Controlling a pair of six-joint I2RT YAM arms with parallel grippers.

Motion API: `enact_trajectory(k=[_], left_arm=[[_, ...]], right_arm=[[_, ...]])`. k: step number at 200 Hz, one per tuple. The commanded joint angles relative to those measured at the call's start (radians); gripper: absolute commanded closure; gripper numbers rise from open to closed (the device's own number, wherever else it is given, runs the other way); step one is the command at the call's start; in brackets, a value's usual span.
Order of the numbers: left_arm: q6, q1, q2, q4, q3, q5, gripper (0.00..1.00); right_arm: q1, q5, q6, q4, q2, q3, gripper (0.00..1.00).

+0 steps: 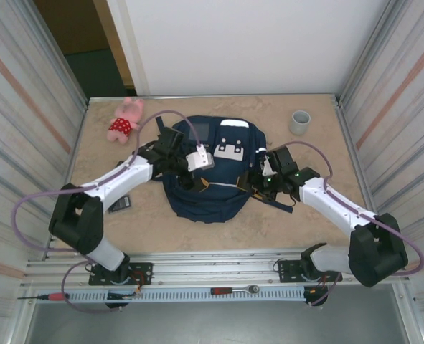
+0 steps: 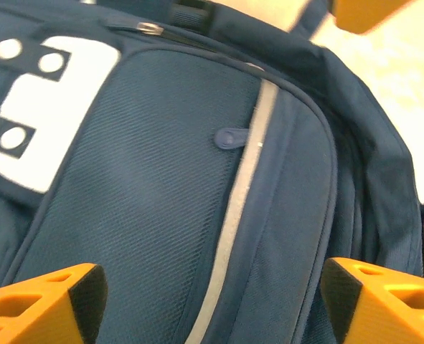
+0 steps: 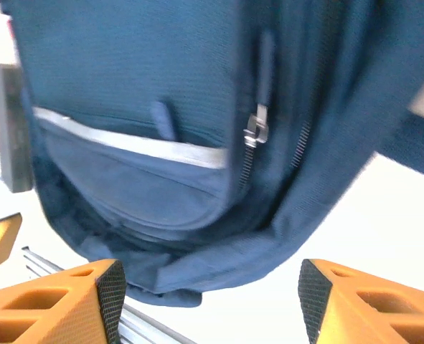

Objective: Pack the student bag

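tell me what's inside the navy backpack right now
Only its outside is visible: navy fabric, a white patch, a reflective stripe and a zipper pull. The fabric covers the interior of the student bag, so any contents are hidden.

Both arms reach in toward the middle, elbows swung out wide. The left claw [image 1: 194, 176] tips downward, its orange fingers [image 2: 43, 304] spread well apart and gripping nothing. The right claw [image 1: 258, 180] mirrors it, with fingers [image 3: 54, 301] parted just as wide.
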Motion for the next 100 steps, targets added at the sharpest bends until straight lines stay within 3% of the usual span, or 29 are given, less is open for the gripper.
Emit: enact_trajectory(k=[1, 50, 100], left_arm=[[0.254, -0.048, 0.056, -0.092, 0.043, -0.001, 0.18], [0.262, -0.128, 0.155, 0.047, 0.045, -0.178, 0.14], [0.253, -0.156, 0.179, 0.123, -0.012, -0.242, 0.17]], right_arm=[[0.011, 0.021, 0.092, -0.020, 0.017, -0.018, 0.34], [0.012, 0.028, 0.094, 0.013, 0.066, -0.027, 0.35], [0.012, 0.028, 0.093, 0.042, 0.105, -0.064, 0.36]])
